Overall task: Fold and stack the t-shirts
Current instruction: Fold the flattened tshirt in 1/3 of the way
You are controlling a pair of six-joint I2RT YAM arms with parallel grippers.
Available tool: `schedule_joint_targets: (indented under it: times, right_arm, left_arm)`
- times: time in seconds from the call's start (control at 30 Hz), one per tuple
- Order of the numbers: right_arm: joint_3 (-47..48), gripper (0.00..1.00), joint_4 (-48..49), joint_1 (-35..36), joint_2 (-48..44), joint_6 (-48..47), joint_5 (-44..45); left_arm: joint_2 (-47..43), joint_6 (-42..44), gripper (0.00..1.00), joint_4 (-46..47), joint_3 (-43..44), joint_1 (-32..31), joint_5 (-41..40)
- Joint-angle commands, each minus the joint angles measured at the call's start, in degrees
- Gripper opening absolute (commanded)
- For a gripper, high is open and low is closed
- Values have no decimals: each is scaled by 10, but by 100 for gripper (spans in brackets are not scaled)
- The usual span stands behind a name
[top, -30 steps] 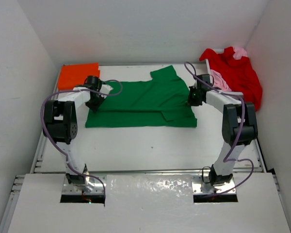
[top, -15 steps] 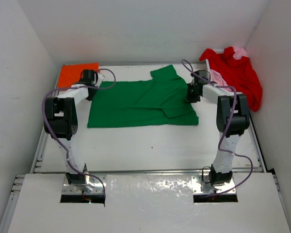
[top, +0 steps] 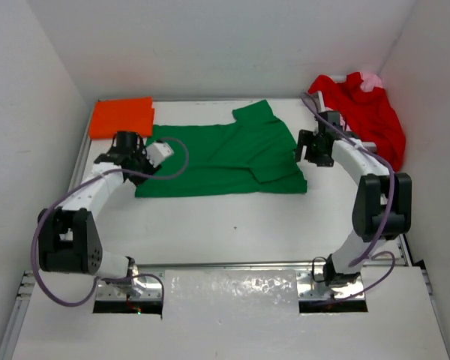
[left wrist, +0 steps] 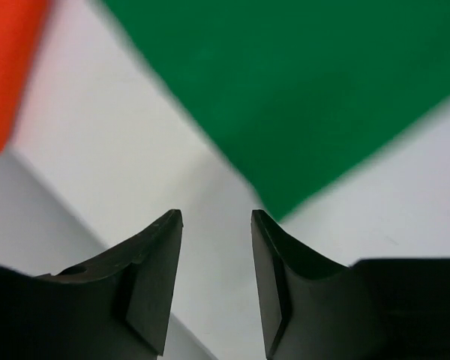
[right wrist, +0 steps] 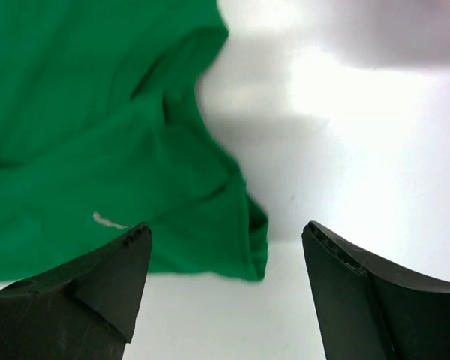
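Tabletop (top: 232, 225) white, walled 3 sides; green t-shirt (top: 210, 157) spread; left gripper (left wrist: 216, 217), right gripper (right wrist: 226, 226) apart.

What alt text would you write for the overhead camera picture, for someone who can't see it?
A green t-shirt lies spread on a white table between a robot's left gripper and right gripper, both open and empty at its side edges. A folded orange t-shirt sits far left; a red t-shirt is heaped far right.

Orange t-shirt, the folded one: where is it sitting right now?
Top view: the folded orange cloth t-shirt lies flat at the far left corner of the table, just left of the spread green cloth t-shirt.
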Motion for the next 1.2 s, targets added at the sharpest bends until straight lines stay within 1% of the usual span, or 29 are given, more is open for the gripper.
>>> schedule_joint_targets:
  times: [0.0, 0.03, 0.1, 0.23, 0.33, 0.43, 0.5, 0.53, 0.57, 0.6, 0.63, 0.67, 0.7, 0.73, 0.77, 0.83, 0.9, 0.93, 0.97, 1.0, 1.03, 1.1, 1.13, 1.17]
  right_arm:
    - [-66, 78, 23, -11, -26, 31, -79]
    - [-96, 78, 29, -11, -25, 36, -89]
    - [-130, 78, 51, -11, -21, 48, -101]
    - [-158, 79, 86, -19, -1, 67, -103]
    - [-160, 77, 94, -23, 24, 78, -98]
    - [-179, 73, 126, -23, 35, 95, -111]
    - [-184, 60, 143, -23, 38, 104, -117]
    - [-189, 45, 152, -23, 38, 111, -119]
    - [-193, 37, 155, -38, 35, 113, -119]
    - [-196, 29, 155, -40, 34, 116, -117]
    - [-198, 17, 156, -41, 27, 118, -108]
    - [-204, 15, 155, -45, 22, 119, -104]
    - [-208, 12, 156, -47, 16, 117, -99]
    - [-212, 3, 155, -48, 2, 112, -95]
    - [-220, 0, 147, -51, -4, 110, -84]
    - [-231, 0, 134, -54, -28, 102, -83]
    - [-258, 0, 120, -54, -50, 98, -87]
    - [-270, 0, 115, -54, -82, 98, -88]
    - [-298, 0, 113, -54, -100, 98, -88]
    - [-314, 0, 106, -54, -120, 101, -86]
    - [-345, 0, 100, -54, -161, 104, -84]
    - [-377, 0, 89, -54, -201, 107, -78]
    - [-411, 0, 79, -54, -222, 109, -76]
    - [-427, 0, 75, -54, -265, 114, -76]
  left_arm:
    - [-34, 124, 41, 4, -94, -23, 28]
    - [-32, 124, 42, 11, -111, -25, 22]
    - [-22, 117, 43, 41, -118, -25, 20]
    - [1, 105, 48, 92, -123, -29, 29]
    - [18, 103, 49, 116, -132, -41, 34]
    - [30, 106, 49, 146, -159, -52, 29]
    - [41, 101, 49, 168, -167, -53, 24]
    - [55, 91, 48, 179, -171, -53, 16]
    - [61, 87, 46, 185, -174, -53, 9]
    - [76, 82, 35, 194, -178, -52, -10]
    - [82, 70, 26, 211, -181, -52, -15]
    - [91, 66, 18, 216, -183, -51, -41]
    - [93, 62, 3, 220, -185, -49, -48]
    - [92, 54, 0, 221, -188, -49, -52]
    - [83, 51, 0, 219, -194, -48, -55]
    - [66, 41, 0, 203, -201, -48, -52]
    - [26, 34, 0, 176, -216, -48, -48]
    - [10, 33, 0, 164, -221, -48, -48]
    - [-25, 33, 0, 153, -234, -49, -47]
    - [-42, 32, 0, 124, -240, -49, -47]
    - [-77, 31, 0, 106, -250, -51, -39]
    - [-108, 29, 0, 54, -260, -52, -34]
    - [-133, 26, 0, 38, -266, -54, -32]
    - [-145, 25, 0, 9, -278, -55, -27]
